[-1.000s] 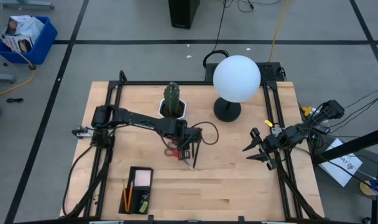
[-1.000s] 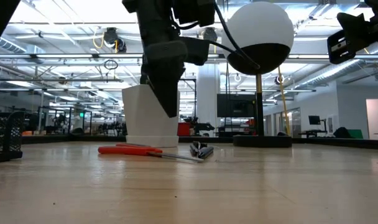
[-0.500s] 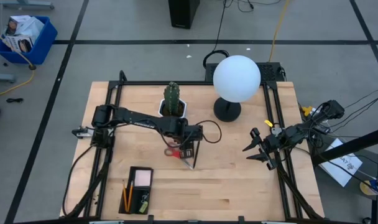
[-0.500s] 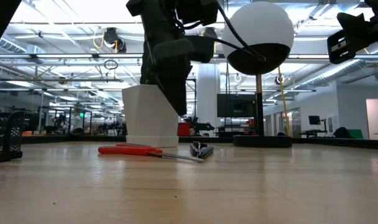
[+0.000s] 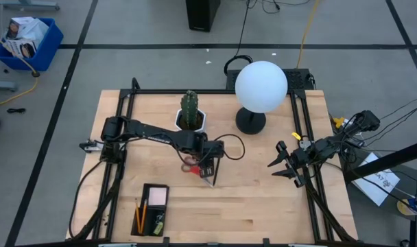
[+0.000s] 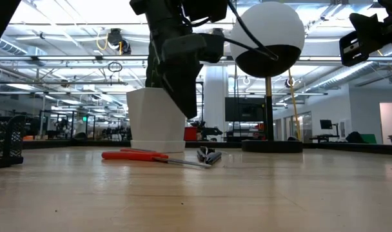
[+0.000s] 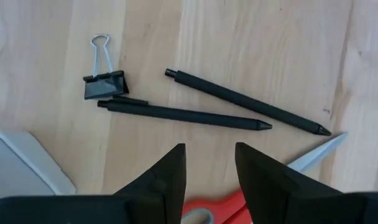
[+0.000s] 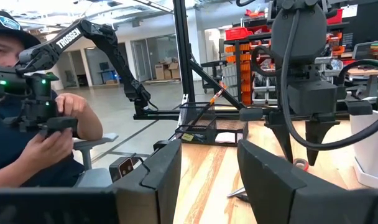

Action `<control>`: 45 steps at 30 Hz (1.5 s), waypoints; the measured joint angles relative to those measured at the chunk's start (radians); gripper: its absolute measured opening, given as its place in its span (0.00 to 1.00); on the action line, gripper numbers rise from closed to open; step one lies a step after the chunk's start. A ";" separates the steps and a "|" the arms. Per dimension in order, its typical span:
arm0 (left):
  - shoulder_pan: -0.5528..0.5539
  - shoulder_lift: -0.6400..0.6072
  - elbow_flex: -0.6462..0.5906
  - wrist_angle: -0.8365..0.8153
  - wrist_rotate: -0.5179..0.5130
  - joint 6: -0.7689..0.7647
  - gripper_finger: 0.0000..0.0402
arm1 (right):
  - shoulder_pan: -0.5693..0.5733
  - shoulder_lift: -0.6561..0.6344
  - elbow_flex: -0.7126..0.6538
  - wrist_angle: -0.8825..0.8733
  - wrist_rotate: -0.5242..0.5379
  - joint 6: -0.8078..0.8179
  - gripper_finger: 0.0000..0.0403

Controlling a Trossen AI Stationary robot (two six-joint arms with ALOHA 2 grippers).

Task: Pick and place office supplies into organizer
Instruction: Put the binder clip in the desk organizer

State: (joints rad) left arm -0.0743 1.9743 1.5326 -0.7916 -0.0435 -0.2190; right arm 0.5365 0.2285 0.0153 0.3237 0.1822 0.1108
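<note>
White lettering reading "TROSSEN" runs along a dark arm [image 8: 83, 34] seen in the room beyond the table in the right wrist view, near a person [image 8: 27, 124] holding a dark device.

The left claw [image 5: 208, 168] hangs over the middle of the table [image 5: 263, 199], fingers parted with nothing between them. Directly below lie two pens [image 7: 214, 109], side by side, long axes nearly parallel and tips toward the same side. A black clip [image 7: 104, 84] sits just beside the butt end of one pen, its wire loop pointing away from the claw. The scissors [image 6: 154, 157] lie flat under the claw, red handles toward the cactus pot [image 5: 190, 121], blade tip [image 7: 316, 152] poking out past the pen tips.

The organizer [image 5: 150, 209] sits near the table's front edge on the left side, long axis running front to back, holding a pink pad [image 5: 157, 198] and orange pencils [image 5: 139, 214]. The scissors lie between it and the pens.

The right claw [image 5: 280, 165] waits by the right edge, fingers apart and empty. A globe lamp [image 5: 260, 86] stands at the back.
</note>
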 joint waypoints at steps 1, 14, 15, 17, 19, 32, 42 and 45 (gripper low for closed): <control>-0.002 0.000 0.000 0.001 -0.001 0.004 0.36 | 0.000 0.000 0.000 0.000 0.000 0.000 0.38; 0.020 -0.105 0.002 0.045 -0.069 -0.065 0.36 | 0.000 0.004 0.000 0.000 0.000 0.000 0.38; 0.017 -0.107 0.002 0.042 -0.061 -0.057 0.36 | 0.000 0.004 0.000 0.000 0.000 0.000 0.38; 0.010 -0.107 0.001 0.037 -0.031 -0.041 0.36 | 0.000 0.005 0.000 0.000 0.000 0.000 0.38; 0.000 -0.106 0.001 0.042 -0.040 -0.063 0.36 | 0.000 0.006 0.000 0.000 0.000 0.000 0.38; 0.019 -0.071 0.005 0.043 0.063 -0.125 0.36 | 0.000 0.006 0.000 0.000 0.000 0.000 0.38; 0.028 0.147 0.259 -0.181 0.090 -0.054 0.37 | 0.000 0.006 0.000 0.000 0.000 0.000 0.38; 0.027 0.217 0.353 -0.280 0.063 -0.028 0.43 | 0.000 0.006 0.000 0.000 0.000 0.000 0.38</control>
State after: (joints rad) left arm -0.0477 2.1917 1.8854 -1.0714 0.0198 -0.2475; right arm 0.5365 0.2344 0.0154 0.3241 0.1822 0.1108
